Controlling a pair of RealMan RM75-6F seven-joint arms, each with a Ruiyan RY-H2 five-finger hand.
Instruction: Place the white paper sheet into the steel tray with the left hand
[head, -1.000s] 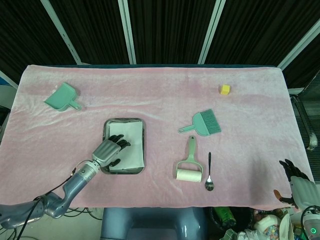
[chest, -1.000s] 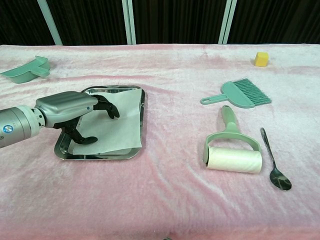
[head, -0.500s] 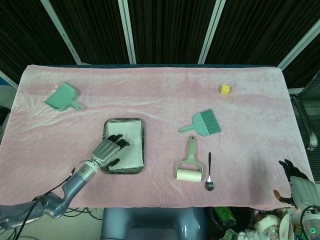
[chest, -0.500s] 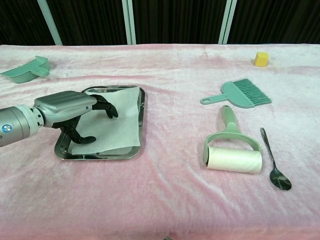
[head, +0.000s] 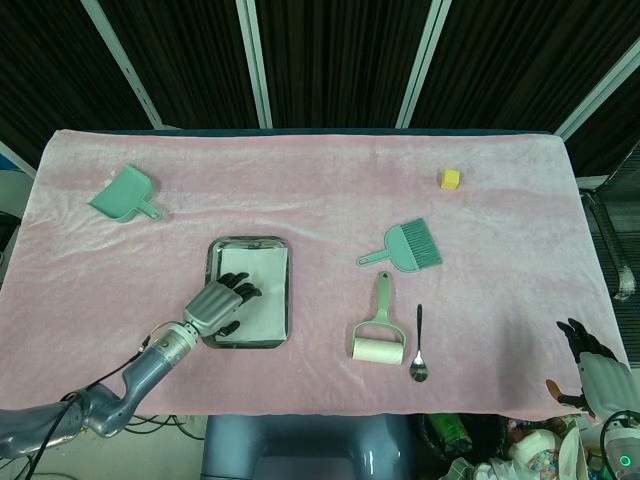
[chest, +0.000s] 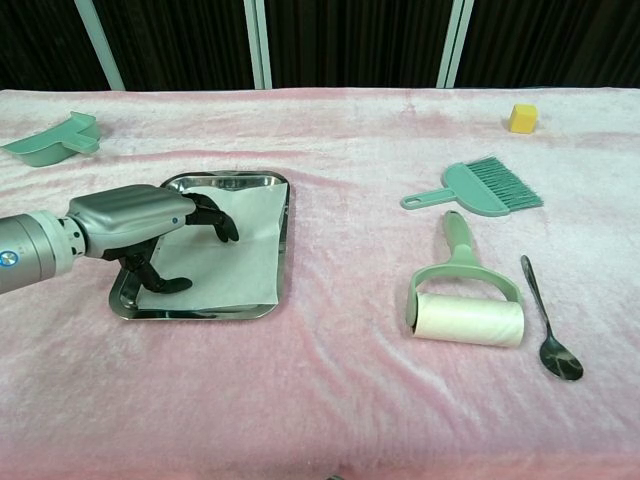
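Paper sheet (chest: 228, 252) lies flat inside the steel tray (chest: 284, 240), near the tabletop's front-left. Left hand (chest: 140, 223) rests in the tray's left side, fingers loosely curled, touching the paper. Placement isn't finished; the paper still needs settling.

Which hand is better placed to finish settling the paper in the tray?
The left hand. It is already over the tray, with its fingers on the paper. The right hand is far off at the table's near right corner, beyond the lint roller and spoon.
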